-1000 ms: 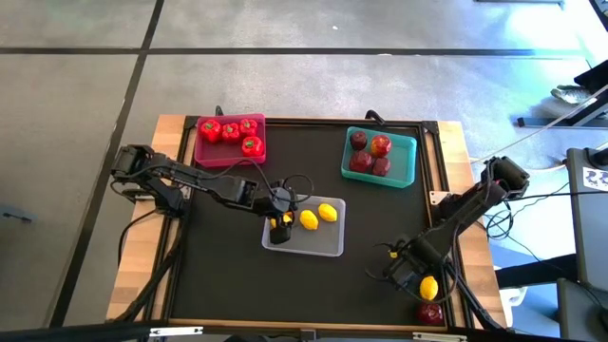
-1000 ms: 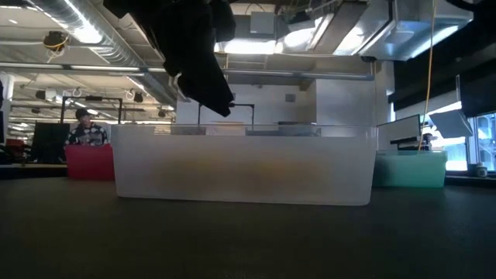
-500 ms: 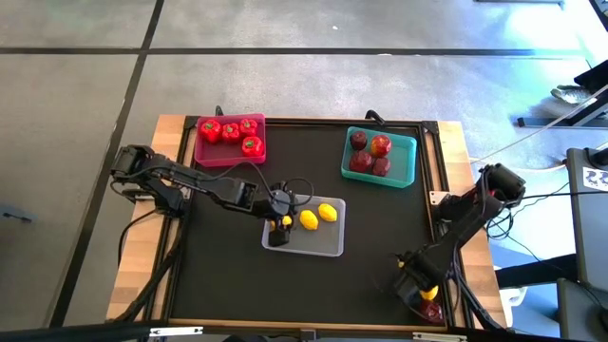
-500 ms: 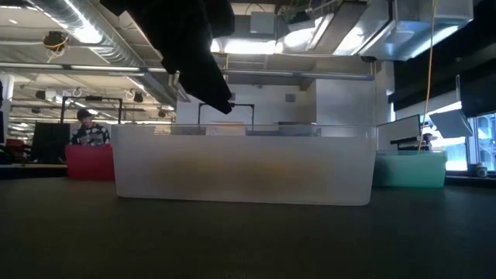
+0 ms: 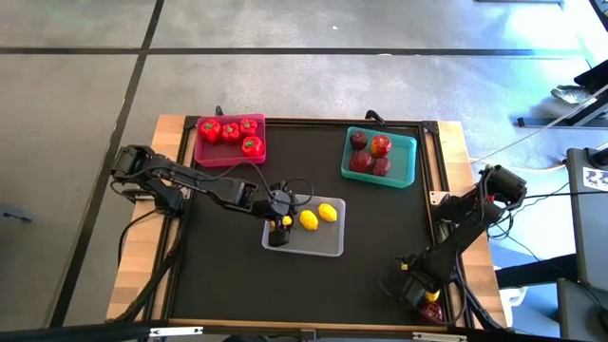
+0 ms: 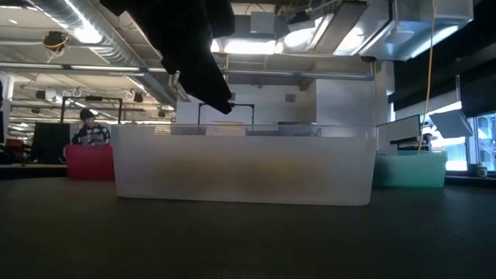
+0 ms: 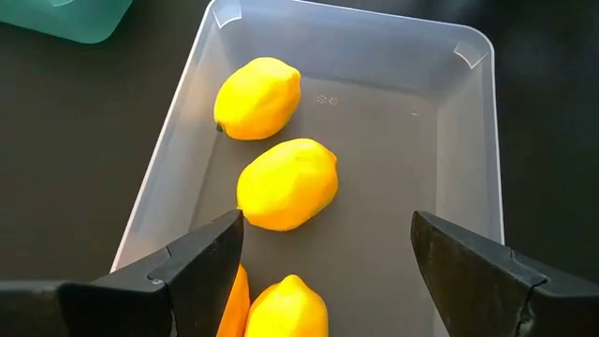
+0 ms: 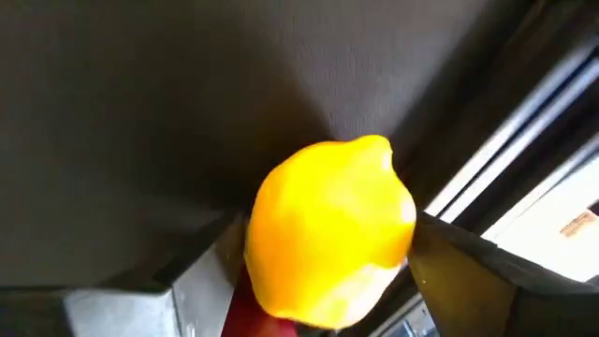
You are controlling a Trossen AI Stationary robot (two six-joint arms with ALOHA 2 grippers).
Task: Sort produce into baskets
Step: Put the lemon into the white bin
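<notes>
My right gripper is low over the table's near right corner, open. Its fingers stand on either side of a yellow lemon, which lies on the black mat next to a dark red apple. In the high view the gripper hides part of this lemon. My left gripper hangs open above the left end of the clear basket, over four lemons that lie on its floor. The pink basket holds four red peppers. The teal basket holds several apples. My right gripper's fingers come at the lemon from above, slanting down, and stand close against its two sides. I cannot tell whether they touch it. The lemon rests on the mat.
The mat's raised right rim and the wooden table edge run close beside the right gripper. In the low view the clear basket's wall fills the middle. A person sits far behind the table.
My right gripper has gone toward the table's near edge and down over the lemon, rolling its wrist as it went. The lemon, which showed beside it in the high view, is now partly covered. The lemon and the apple have stayed where they lay.
</notes>
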